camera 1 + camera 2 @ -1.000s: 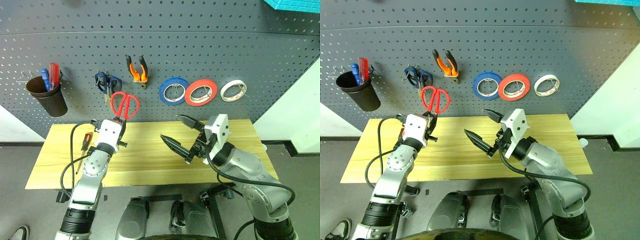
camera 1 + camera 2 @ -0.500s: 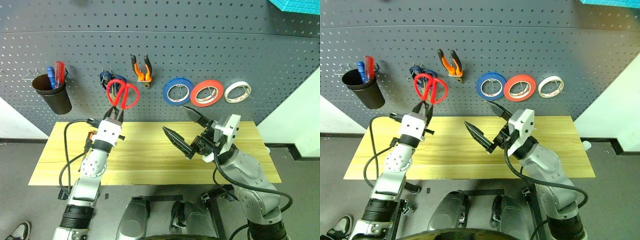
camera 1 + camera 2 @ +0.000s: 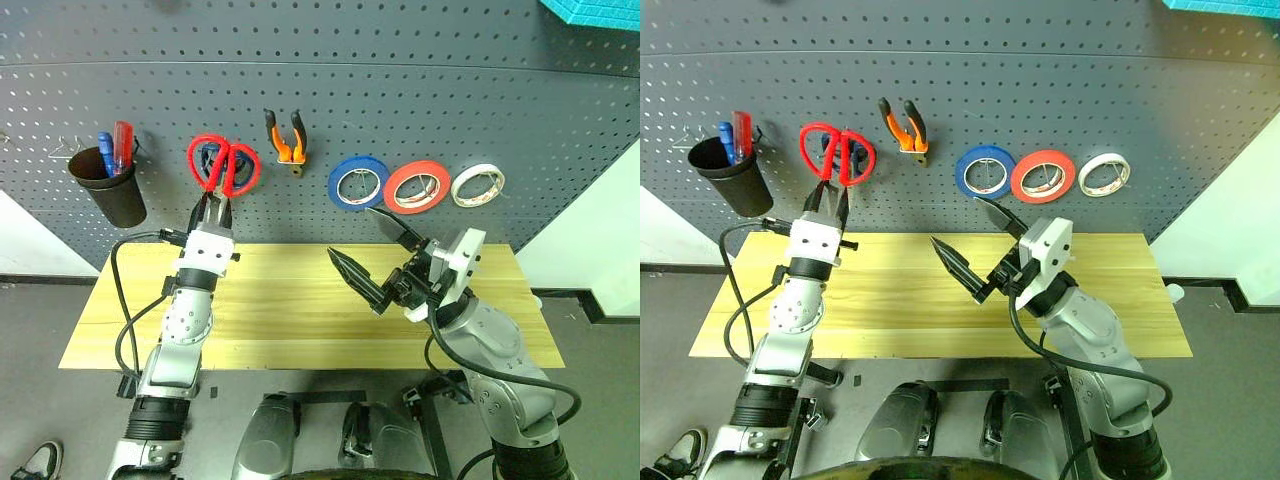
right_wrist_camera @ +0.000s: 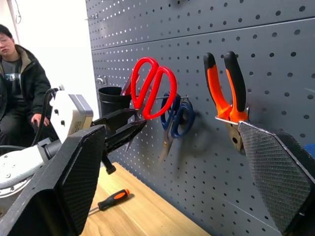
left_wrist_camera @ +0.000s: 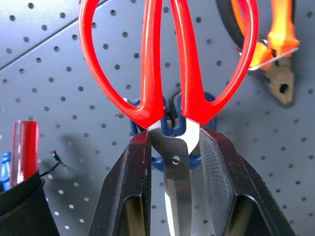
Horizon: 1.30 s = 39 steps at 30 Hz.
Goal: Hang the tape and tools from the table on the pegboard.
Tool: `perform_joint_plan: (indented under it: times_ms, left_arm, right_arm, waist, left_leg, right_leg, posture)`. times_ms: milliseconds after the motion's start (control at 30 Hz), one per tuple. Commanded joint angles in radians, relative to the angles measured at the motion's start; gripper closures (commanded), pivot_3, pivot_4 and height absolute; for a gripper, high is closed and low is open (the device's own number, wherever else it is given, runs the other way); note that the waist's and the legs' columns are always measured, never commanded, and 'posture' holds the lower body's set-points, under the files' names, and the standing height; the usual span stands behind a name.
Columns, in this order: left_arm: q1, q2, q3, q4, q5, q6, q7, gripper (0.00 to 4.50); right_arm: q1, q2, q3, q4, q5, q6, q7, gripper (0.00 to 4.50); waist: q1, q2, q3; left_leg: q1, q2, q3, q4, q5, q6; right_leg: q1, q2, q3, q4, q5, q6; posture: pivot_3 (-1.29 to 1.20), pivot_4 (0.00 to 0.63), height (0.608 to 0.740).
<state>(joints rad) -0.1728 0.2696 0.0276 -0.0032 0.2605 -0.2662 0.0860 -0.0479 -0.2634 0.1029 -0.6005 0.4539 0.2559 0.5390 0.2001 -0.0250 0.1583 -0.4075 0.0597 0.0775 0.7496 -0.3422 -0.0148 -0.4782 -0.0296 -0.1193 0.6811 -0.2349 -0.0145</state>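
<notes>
Blue-handle scissors (image 4: 178,118) behind red-handle scissors (image 3: 223,165)

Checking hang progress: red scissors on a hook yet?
No. The left claw holds the red scissors by the blades, handles up against the pegboard.

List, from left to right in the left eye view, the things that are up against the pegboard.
Black cup → red-handle scissors, held up by the left gripper → pliers → blue tape → red tape → white tape.

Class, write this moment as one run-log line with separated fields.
left claw: shut on red scissors at pegboard | right claw: open, empty | orange screwdriver: on table
</notes>
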Motion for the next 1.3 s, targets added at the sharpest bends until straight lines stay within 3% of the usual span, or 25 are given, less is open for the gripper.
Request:
perform_joint_plan:
  times_ms: [33,700,1300]
  left_arm:
    - [-0.02,-0.007,0.011,0.016,0.009,-0.003,0.022,3.45]
    - [-0.066,-0.016,0.008,0.089,0.017,-0.019,0.063,3.45]
    - [-0.173,-0.017,-0.009,0.299,0.025,-0.083,0.081,3.45]
  right_arm:
    - [-0.007,0.006,-0.002,-0.019,0.008,-0.024,-0.003,0.0]
    - [0.006,0.003,-0.003,-0.021,-0.015,-0.024,-0.027,0.0]
    - [0.008,-0.002,-0.002,-0.023,-0.024,-0.027,-0.04,0.0]
  waist:
    - [0.005,0.0,0.0]
    - [0.008,0.0,-0.001]
    - [0.008,-0.001,-0.009]
  left_leg:
    - [0.0,0.0,0.0,0.0,0.0,0.0]
    - [0.0,0.0,0.0,0.002,0.0,0.0]
    - [0.0,0.0,0.001,0.003,0.0,0.0]
  right_leg:
    - [0.0,0.0,0.0,0.0,0.0,0.0]
    - [0.0,0.0,0.0,0.002,0.0,0.0]
    - [0.001,0.0,0.0,0.002,0.0,0.0]
  posture:
    - [0.29,0.09,0.676]
    - [0.28,0.092,0.676]
    - [0.26,0.084,0.676]
